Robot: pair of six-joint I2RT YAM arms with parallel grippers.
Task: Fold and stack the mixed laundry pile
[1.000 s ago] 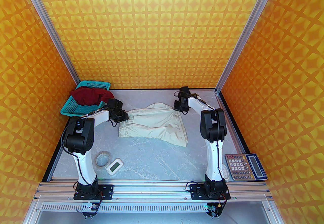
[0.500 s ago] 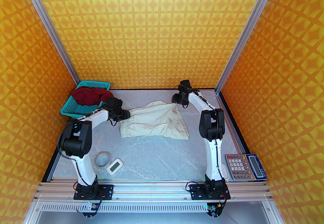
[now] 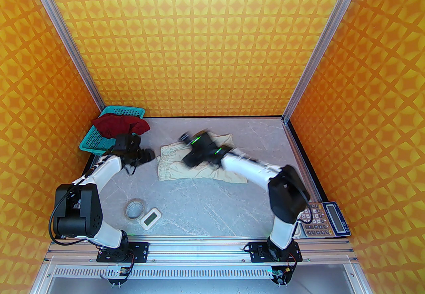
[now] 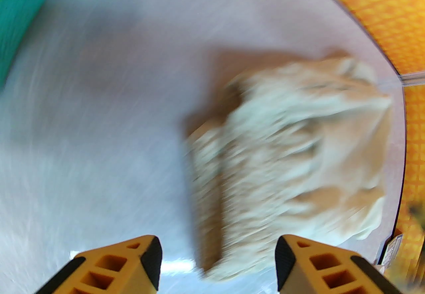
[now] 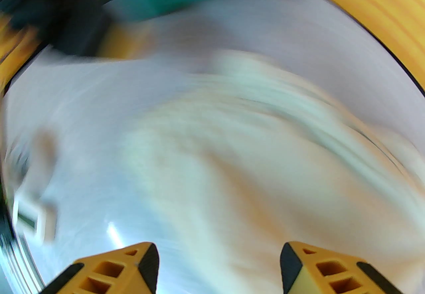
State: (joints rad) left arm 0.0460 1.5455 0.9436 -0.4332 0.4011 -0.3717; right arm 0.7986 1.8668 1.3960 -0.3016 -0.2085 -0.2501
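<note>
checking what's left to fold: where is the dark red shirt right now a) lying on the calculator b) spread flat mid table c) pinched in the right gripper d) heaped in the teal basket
d: the dark red shirt lies bunched in the teal basket at the table's far left corner, spilling over its rim.

Matt cream cloth on smooth, faintly glossy marbled tabletop; teal plastic basket

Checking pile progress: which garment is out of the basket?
The cream piece lies on the table; the red shirt is bunched in the teal basket.
</note>
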